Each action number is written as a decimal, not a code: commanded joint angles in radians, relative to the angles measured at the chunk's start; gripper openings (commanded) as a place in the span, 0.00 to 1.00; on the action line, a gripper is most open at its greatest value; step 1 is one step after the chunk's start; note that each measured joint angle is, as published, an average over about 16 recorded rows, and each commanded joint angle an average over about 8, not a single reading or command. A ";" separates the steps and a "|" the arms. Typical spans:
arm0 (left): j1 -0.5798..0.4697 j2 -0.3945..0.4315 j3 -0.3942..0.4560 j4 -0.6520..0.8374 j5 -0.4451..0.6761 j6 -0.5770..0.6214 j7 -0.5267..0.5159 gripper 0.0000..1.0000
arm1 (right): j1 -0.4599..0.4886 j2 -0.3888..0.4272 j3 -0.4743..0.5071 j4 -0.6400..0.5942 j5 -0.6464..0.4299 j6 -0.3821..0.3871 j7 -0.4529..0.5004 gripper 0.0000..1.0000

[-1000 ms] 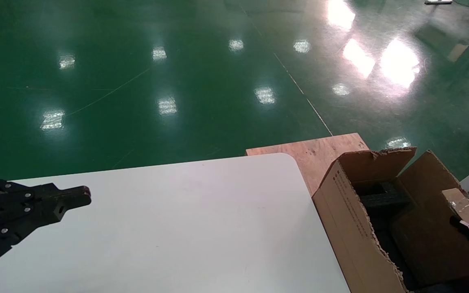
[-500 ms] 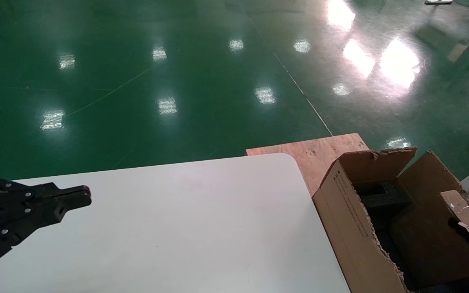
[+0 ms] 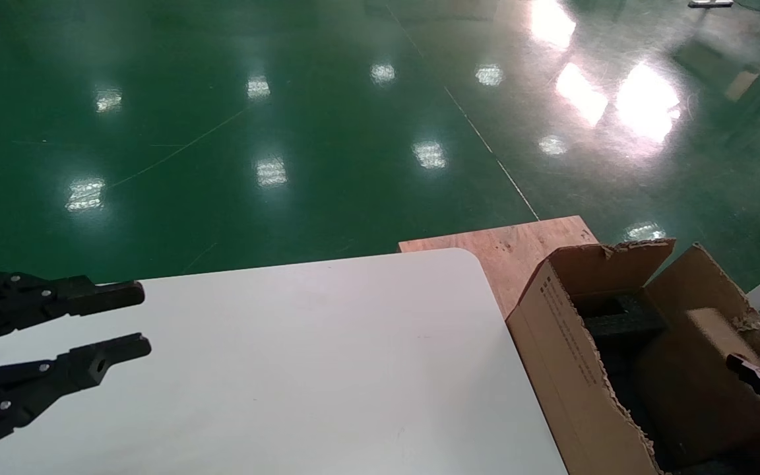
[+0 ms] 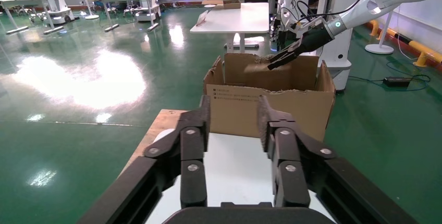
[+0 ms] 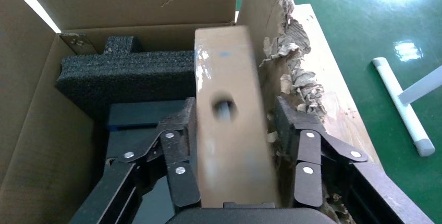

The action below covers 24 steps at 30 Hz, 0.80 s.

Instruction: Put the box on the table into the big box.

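The box (image 5: 229, 125), a light-brown block with a round hole in its broad face, sits blurred between my right gripper's (image 5: 235, 109) parted fingers, with a gap on one side. It is inside the big box (image 5: 31, 130), above the dark foam (image 5: 125, 73). In the head view the box (image 3: 710, 330) is in the carton (image 3: 558, 343) at the right, just beyond my right gripper (image 3: 749, 369). My left gripper (image 3: 142, 318) is open and empty over the left of the white table (image 3: 301, 356). It also shows open in the left wrist view (image 4: 234, 104).
A flat plywood board (image 3: 518, 244) lies under the carton, beyond the table's rounded corner. The green floor surrounds everything. A white table leg (image 5: 406, 107) stands beside the carton. The carton's flap edges are ragged.
My right gripper's fingers have parted and the box has sunk lower into the carton. My left gripper has gone from shut to open.
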 commanded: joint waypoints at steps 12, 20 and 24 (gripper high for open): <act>0.000 0.000 0.000 0.000 0.000 0.000 0.000 1.00 | -0.002 0.001 0.006 0.003 -0.003 -0.004 0.000 1.00; 0.000 0.000 0.000 0.000 0.000 0.000 0.000 1.00 | -0.028 -0.031 0.033 0.095 0.019 -0.014 -0.016 1.00; 0.000 0.000 0.000 0.000 0.000 0.000 0.000 1.00 | -0.041 -0.056 0.052 0.179 0.029 -0.010 -0.029 1.00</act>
